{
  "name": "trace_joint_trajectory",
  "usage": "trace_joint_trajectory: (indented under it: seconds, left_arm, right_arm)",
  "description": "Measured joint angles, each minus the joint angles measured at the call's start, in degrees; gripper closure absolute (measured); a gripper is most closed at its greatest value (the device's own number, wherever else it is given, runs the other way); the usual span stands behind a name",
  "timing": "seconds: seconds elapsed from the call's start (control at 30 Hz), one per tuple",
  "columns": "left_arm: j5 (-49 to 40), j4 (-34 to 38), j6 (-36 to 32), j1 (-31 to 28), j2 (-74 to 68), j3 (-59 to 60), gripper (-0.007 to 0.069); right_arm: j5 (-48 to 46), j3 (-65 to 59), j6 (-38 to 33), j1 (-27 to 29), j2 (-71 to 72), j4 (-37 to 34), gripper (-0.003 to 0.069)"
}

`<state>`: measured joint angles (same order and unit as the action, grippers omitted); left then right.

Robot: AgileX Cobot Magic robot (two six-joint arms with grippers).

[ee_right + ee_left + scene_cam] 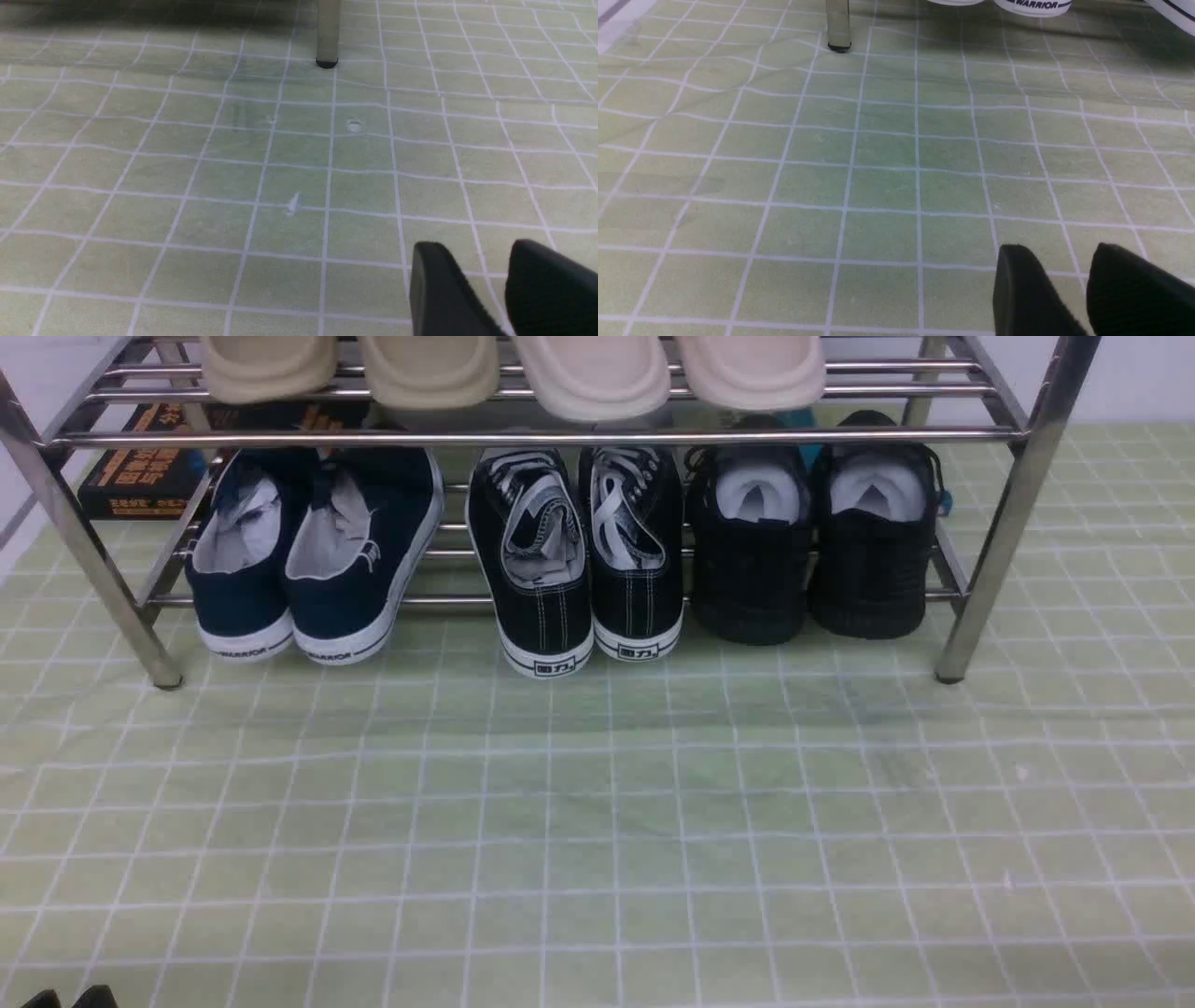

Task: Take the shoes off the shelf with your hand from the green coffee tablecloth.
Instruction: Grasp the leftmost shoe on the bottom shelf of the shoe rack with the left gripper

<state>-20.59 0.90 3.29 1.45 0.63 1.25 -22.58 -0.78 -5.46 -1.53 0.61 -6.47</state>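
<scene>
We see 2 navy shoes [345, 588] on shelf [1008, 523] lower tier, far left. Left jaws, right jaws each slightly apart, empty, above cloth [597, 821].

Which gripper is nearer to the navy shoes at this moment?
Left. The left gripper sits on the robot's left, with the white soles of the navy shoes ahead in its wrist view. The right gripper faces the right leg of the shelf, away from them.

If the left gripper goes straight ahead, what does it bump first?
Probably the left gripper meets the white heel of the navy-blue canvas slip-on shoe; only pale green checked tablecloth lies between.
</scene>
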Motion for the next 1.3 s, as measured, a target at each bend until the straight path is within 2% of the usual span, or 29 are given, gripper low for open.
trace_joint_trajectory:
  seconds: [0.77, 0.83, 0.87, 1.03, 1.07, 1.1, 1.17, 1.3]
  left_arm:
    - [0.0, 0.7, 0.3, 0.0, 0.0, 0.0, 0.0385]
    - [0.0, 3.5, 2.3, 0.0, 0.0, 0.0, 0.0385]
    - [0.0, 9.8, 6.7, 0.0, 0.0, 0.0, 0.0385]
    - [-0.6, 28.5, 20.6, 0.0, 0.0, 0.2, 0.0385]
    - [-0.6, 29.2, 21.2, 0.0, 0.0, 0.2, 0.0385]
    - [-0.7, 34.3, 25.1, 0.0, 0.0, 0.2, 0.0385]
    - [-0.4, 38.1, 27.6, 0.0, 0.0, 0.2, 0.0385]
    - [0.9, 38.5, 28.3, 0.0, 0.0, 0.2, 0.0385]
  right_arm:
    - [0.0, 0.0, 0.0, 0.0, 0.0, 0.0, 0.0419]
    - [0.0, 0.0, 0.0, 0.0, 0.0, 0.0, 0.0419]
    - [0.0, 0.0, 0.0, 0.0, 0.0, 0.0, 0.0419]
    - [0.0, 0.0, 0.0, 0.0, 0.0, 0.0, 0.0419]
    - [0.0, 0.0, 0.0, 0.0, 0.0, 0.0, 0.0419]
    - [0.0, 0.0, 0.0, 0.0, 0.0, 0.0, 0.0419]
    - [0.0, 0.0, 0.0, 0.0, 0.0, 0.0, 0.0419]
    - [0.0, 0.0, 0.0, 0.0, 0.0, 0.0, 0.0419]
